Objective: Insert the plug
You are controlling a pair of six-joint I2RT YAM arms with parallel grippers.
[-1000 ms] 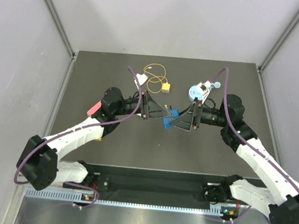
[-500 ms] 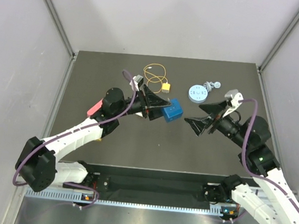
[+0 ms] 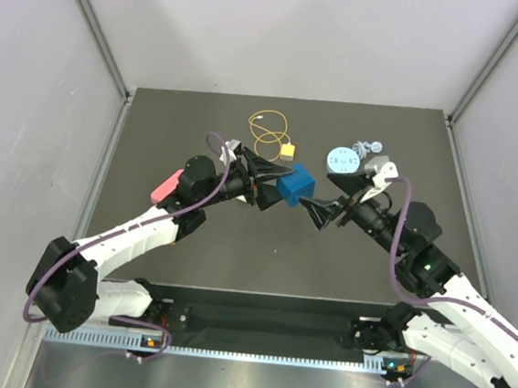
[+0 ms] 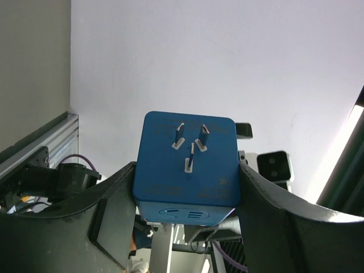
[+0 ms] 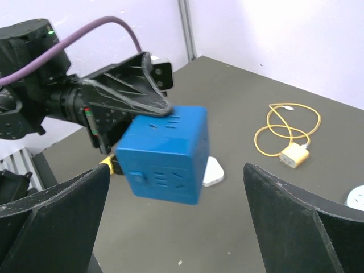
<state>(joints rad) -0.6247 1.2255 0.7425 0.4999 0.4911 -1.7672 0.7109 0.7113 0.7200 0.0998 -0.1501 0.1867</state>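
Top view: the left claw (image 3: 283, 185) is pinching the blue socket cube (image 3: 298, 185) clear of the counter (image 3: 235, 247), likely presenting it for the right claw to take; the right claw (image 3: 317, 213) is hanging spread and empty at the cube's three o'clock; the plug (image 3: 288, 149) is lying on the counter at the cube's twelve o'clock, its wire (image 3: 267, 129) looping beyond.

Left wrist: the cube's prongs (image 4: 192, 145) are facing the lens, both fingers (image 4: 108, 213) squeezing its sides.

Right wrist: slotted faces are pointing this way; the plug is lying untouched at the cube's three o'clock, the cube itself probably being the free claw's next target.

One blue cube (image 3: 296, 186), one yellow plug (image 3: 288, 149) on one looped wire (image 3: 267, 129), one round pale disc (image 3: 341, 159), one pink block (image 3: 163, 188).
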